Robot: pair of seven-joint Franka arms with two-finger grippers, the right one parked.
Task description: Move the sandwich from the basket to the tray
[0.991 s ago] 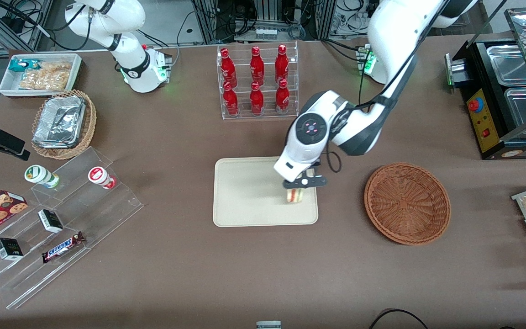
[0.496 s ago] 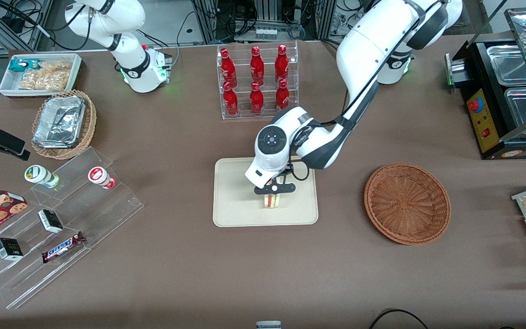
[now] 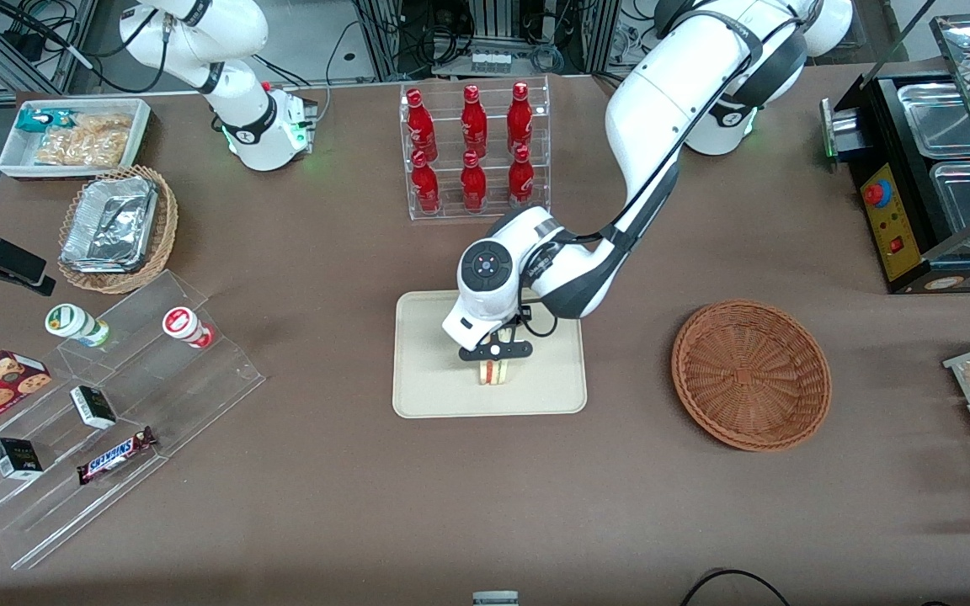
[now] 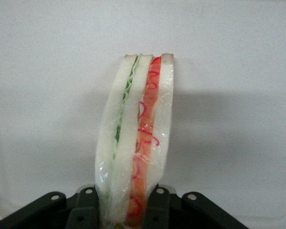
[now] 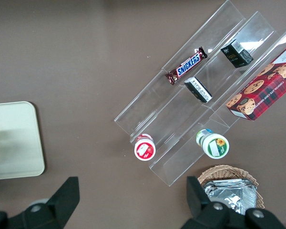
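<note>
Nearly finished: the gripper (image 3: 494, 360), at the frame's centre over the tray (image 3: 426, 391), clamps the sandwich (image 3: 494, 371) upright, the basket (image 3: 750, 374) lies empty, and only lowering and release remain.

Pale bread with green and red filling stripes marks the sandwich (image 4: 136, 138), pinched in the black gripper (image 3: 495, 359) over the plain cream tray (image 3: 430, 383). Beside that tray, the basket (image 3: 750, 374) is reddish-brown weave.

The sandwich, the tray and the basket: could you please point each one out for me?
sandwich (image 4: 136, 138), left wrist view, on its wrapped bread edge, held in the tool (image 4: 125, 202).
tray (image 3: 426, 353), front view, on its bare floor.
basket (image 3: 750, 374), front view, on its woven bottom.
</note>
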